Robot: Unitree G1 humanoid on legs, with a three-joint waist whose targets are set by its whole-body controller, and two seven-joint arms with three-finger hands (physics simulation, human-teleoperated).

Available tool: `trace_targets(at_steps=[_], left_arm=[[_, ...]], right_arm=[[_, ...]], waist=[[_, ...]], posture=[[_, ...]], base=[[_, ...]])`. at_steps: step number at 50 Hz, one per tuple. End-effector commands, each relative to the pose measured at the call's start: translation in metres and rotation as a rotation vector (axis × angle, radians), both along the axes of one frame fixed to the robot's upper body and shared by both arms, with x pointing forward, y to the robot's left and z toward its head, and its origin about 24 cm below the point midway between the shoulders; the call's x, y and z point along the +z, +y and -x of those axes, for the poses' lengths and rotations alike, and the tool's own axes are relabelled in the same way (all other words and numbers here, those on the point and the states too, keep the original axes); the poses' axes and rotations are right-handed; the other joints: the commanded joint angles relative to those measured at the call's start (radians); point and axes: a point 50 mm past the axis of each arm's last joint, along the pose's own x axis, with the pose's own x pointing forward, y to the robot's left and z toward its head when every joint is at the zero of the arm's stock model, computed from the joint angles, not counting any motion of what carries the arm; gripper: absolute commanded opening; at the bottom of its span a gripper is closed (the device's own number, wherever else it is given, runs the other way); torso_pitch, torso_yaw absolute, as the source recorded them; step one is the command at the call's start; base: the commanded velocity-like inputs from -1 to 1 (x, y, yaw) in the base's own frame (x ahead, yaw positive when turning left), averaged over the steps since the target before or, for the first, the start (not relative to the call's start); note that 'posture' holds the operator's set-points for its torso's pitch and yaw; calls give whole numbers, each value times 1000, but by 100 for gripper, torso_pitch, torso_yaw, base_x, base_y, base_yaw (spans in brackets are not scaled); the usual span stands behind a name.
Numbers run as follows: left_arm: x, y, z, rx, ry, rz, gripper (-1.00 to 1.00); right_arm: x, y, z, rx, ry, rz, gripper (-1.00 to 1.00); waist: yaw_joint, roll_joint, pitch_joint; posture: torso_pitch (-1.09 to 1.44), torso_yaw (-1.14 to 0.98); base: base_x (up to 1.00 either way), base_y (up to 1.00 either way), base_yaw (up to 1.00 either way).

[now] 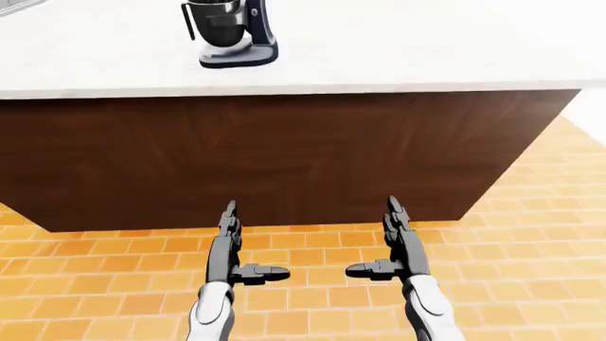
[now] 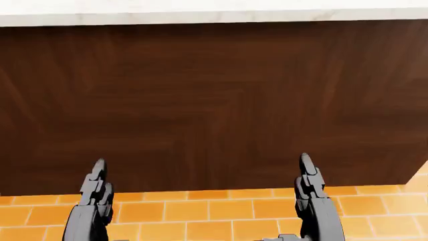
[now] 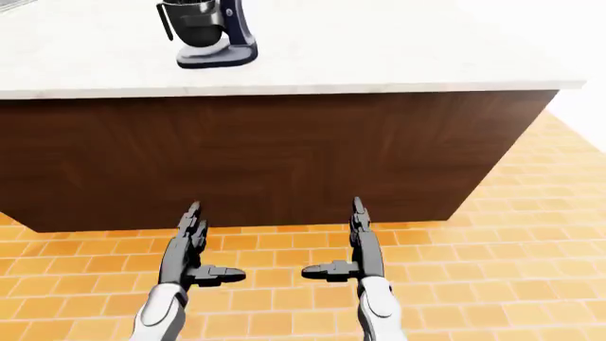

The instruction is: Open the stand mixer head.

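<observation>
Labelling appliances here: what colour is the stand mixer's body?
Dark navy blue, with a metal bowl; the stand mixer shows best in the left-eye view.

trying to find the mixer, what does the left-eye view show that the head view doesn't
Only the left-eye view shows the mixer, standing on the white countertop at upper left, with its top cropped, plus the counter's right end. The head view shows nothing extra, only a closer look at the wood panel. Both show the left hand and right hand, open and low over the orange tile floor.
</observation>
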Motion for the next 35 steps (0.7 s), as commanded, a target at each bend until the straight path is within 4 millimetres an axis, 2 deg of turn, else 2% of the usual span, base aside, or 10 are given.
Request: trace_targets(at_steps=[1, 3, 4, 5, 7, 15, 20, 22, 28, 35], left_arm=[[32, -1, -9, -8, -172, -3, 99], [32, -1, -9, -9, -172, -3, 100], [32, -1, -9, -8, -172, -3, 99], [32, 0, -10, -8, -172, -4, 99], [32, 0, -10, -7, -172, -5, 100], [38, 0, -10, 3, -205, 5, 99], [65, 0, -7, 16, -351, 66, 99], [90, 0, 0, 18, -462, 127, 99], [121, -2, 13, -7, -620, 136, 99], [193, -8, 40, -52, -800, 134, 100]], right_arm=[[32, 2, -8, 23, -146, 1, 100], [32, 3, -7, 30, -145, -2, 100], [32, 3, -7, 30, -145, -4, 100], [33, 2, -8, 27, -147, -7, 100], [35, 2, -8, 24, -151, -17, 100], [46, 4, -6, 75, -224, -51, 100], [69, 8, 0, 153, -375, -73, 100], [88, 12, 9, 204, -538, -29, 100], [111, 12, 14, 206, -597, -117, 100], [181, 12, 27, 196, -703, -180, 100]], waist=[[-2, -8, -1], [8, -2, -62], [8, -2, -52], [6, -7, -16], [7, -8, -70], [8, -5, -81], [6, -4, -88], [5, -4, -90], [4, -2, -93], [7, -4, -91]], posture=[[0, 0], [0, 0], [0, 0], [0, 0], [0, 0], [0, 0], [0, 0], [0, 0], [0, 0], [0, 0]], base=[[0, 0, 0], [0, 0, 0], [0, 0, 0], [0, 0, 0], [0, 0, 0], [0, 0, 0], [0, 0, 0], [0, 0, 0], [0, 0, 0], [0, 0, 0]])
